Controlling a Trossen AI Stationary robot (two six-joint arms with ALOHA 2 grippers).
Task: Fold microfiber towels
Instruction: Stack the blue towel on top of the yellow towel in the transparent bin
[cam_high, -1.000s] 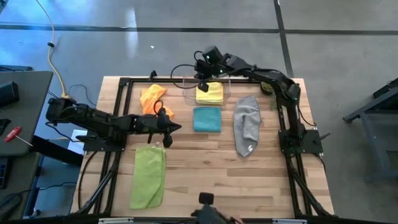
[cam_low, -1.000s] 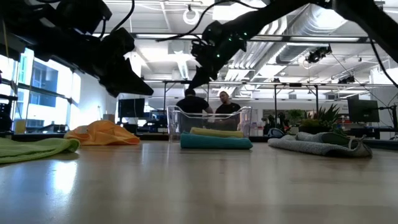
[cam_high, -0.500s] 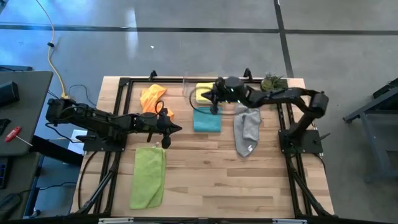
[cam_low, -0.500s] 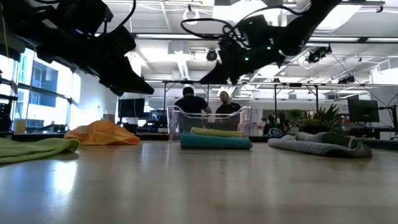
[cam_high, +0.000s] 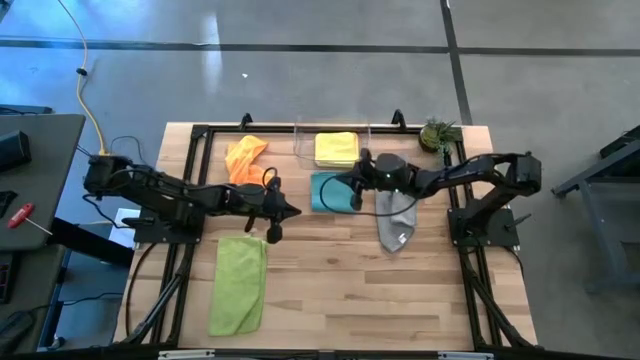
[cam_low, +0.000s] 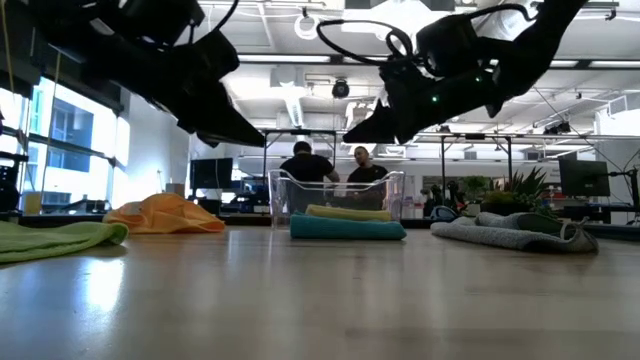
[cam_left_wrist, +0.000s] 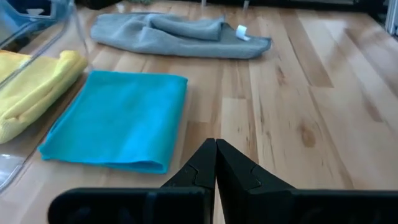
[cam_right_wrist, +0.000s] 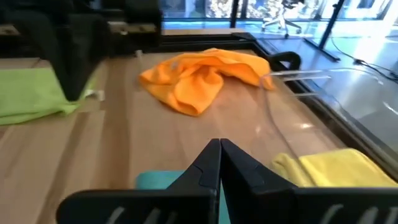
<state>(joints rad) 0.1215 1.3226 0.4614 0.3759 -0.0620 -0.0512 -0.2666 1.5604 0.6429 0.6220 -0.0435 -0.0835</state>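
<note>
A folded teal towel (cam_high: 324, 201) (cam_left_wrist: 118, 118) lies flat on the table at centre. Behind it, a folded yellow towel (cam_high: 337, 148) lies in a clear bin (cam_high: 301, 142). A crumpled orange towel (cam_high: 245, 158) (cam_right_wrist: 198, 74) sits at the far left, and a lime green towel (cam_high: 238, 285) lies at the near left. A grey towel (cam_high: 398, 226) lies loosely bunched to the right. My left gripper (cam_high: 297, 212) (cam_left_wrist: 216, 144) hovers shut just left of the teal towel. My right gripper (cam_high: 331, 183) (cam_right_wrist: 220, 144) hovers shut above the teal towel's far part. Neither holds anything.
A small potted plant (cam_high: 437, 133) stands at the far right corner. The black frame rails (cam_high: 200, 135) run along the table's left, far and right sides. Bare wood (cam_high: 340, 290) spreads across the near half. People stand in the room beyond (cam_low: 305, 165).
My right gripper has swung from above the clear bin toward the near edge and downward, ending shut over the teal towel. My left gripper has edged a little toward the table's right. No towel has moved.
</note>
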